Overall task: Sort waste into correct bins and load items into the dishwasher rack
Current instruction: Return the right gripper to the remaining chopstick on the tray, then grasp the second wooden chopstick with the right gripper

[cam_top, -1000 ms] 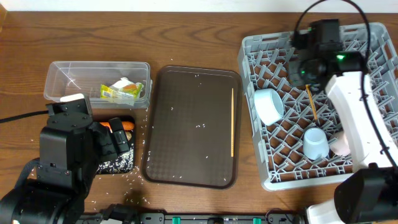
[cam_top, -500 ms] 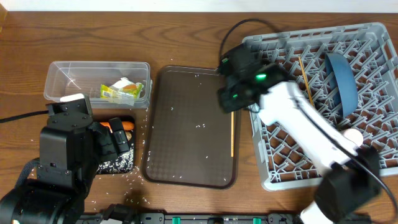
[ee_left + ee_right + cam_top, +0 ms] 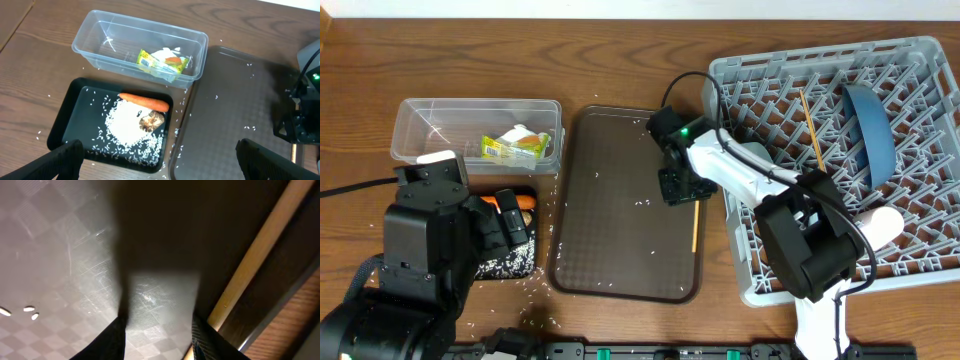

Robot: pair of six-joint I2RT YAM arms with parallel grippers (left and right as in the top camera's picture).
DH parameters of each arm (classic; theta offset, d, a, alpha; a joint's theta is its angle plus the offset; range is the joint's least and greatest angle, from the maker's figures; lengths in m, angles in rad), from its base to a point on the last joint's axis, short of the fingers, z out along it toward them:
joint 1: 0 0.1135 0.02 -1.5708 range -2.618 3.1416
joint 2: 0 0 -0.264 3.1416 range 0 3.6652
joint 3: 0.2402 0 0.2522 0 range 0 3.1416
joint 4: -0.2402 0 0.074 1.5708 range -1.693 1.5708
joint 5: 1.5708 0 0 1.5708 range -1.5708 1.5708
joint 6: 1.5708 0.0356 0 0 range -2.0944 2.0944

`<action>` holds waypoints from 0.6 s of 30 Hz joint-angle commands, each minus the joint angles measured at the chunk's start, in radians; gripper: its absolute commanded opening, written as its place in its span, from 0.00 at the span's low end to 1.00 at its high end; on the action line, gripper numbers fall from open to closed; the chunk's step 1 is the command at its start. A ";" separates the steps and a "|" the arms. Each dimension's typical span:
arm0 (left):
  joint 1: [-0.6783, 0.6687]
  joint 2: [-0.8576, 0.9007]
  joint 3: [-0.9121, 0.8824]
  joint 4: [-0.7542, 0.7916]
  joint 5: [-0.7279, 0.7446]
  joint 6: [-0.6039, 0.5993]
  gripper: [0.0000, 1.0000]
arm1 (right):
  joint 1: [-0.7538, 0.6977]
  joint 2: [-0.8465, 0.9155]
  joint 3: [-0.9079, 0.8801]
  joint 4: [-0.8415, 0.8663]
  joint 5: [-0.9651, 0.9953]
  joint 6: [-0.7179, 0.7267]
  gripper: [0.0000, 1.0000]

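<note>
Right tool [image 3: 678,186] low over the chopstick [image 3: 694,228]
My tool is narrow and empty; the stick sits just outside one fingertip [image 3: 200,345], so I'd sidestep before closing.

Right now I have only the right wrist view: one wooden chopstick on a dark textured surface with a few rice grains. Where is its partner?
Observer: The second chopstick lies in the grey rack, beside the blue plate standing on edge.
Operator: And what is that dark surface?
Observer: The brown serving tray; the right gripper hangs over its right side.
Operator: And the other arm?
Observer: The left gripper is open, above the black tray holding carrot and rice.
</note>
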 commanded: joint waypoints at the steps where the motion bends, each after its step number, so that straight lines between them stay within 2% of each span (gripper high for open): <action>1: 0.005 0.001 0.008 -0.003 -0.009 -0.005 0.98 | -0.008 0.033 -0.005 0.002 0.002 0.007 0.35; 10: 0.005 0.001 0.008 -0.003 -0.009 -0.005 0.98 | 0.001 -0.036 0.002 0.000 -0.001 -0.052 0.35; 18: 0.005 0.001 0.008 -0.003 -0.009 -0.005 0.98 | 0.001 -0.120 0.002 -0.007 0.039 -0.032 0.41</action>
